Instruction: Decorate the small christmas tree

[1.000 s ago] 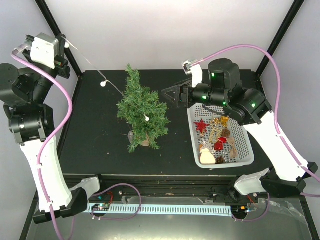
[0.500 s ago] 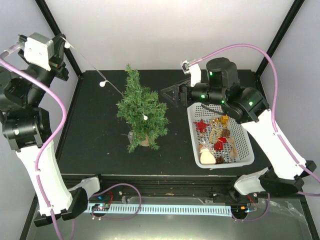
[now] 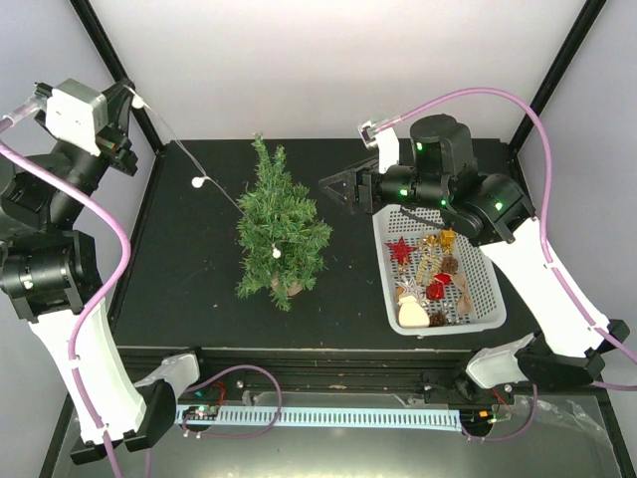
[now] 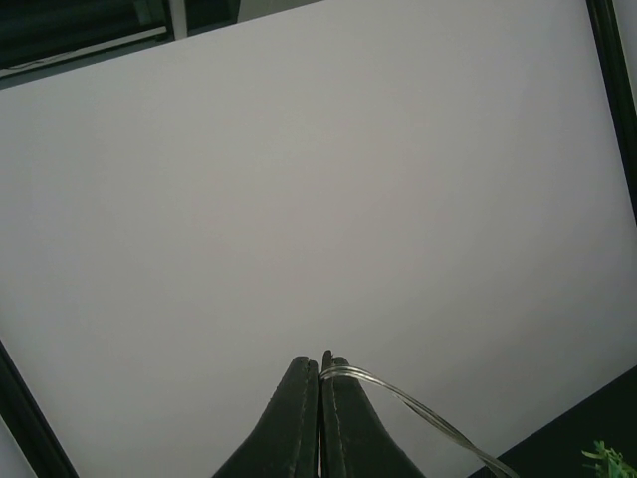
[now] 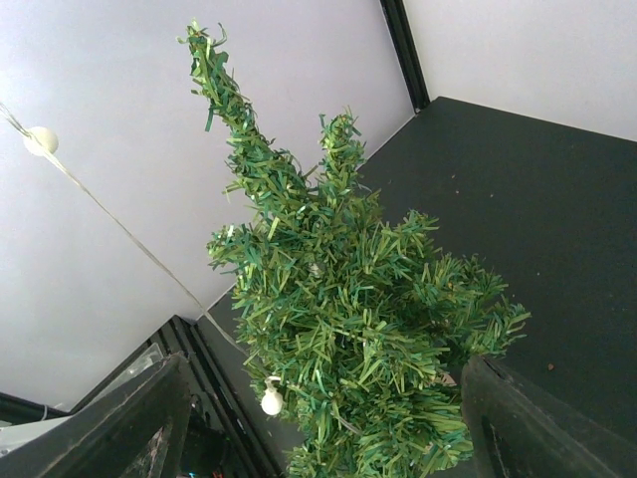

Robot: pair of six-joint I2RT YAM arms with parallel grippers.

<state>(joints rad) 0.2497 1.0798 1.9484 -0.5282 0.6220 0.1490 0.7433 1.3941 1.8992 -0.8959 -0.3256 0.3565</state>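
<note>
The small christmas tree (image 3: 279,224) stands upright on its tan base (image 3: 290,287) at the middle of the black table; it fills the right wrist view (image 5: 348,319). A clear light string (image 3: 164,139) with white bulbs (image 3: 197,182) runs from the tree up to my left gripper (image 3: 127,100), which is shut on it high at the upper left. The left wrist view shows the wire (image 4: 418,408) pinched at the closed tips of that gripper (image 4: 319,363). One bulb (image 5: 271,399) hangs in the branches. My right gripper (image 3: 338,189) is open and empty, just right of the tree and facing it (image 5: 318,438).
A white basket (image 3: 488,299) at the right holds several ornaments, among them a red star (image 3: 400,250). Black frame posts (image 3: 109,60) stand at the back corners. The table's near edge has a rail with cables (image 3: 318,413).
My left gripper has moved only a little. The tree has turned a little, and its bulb has shifted down and left. The right arm has barely moved.
</note>
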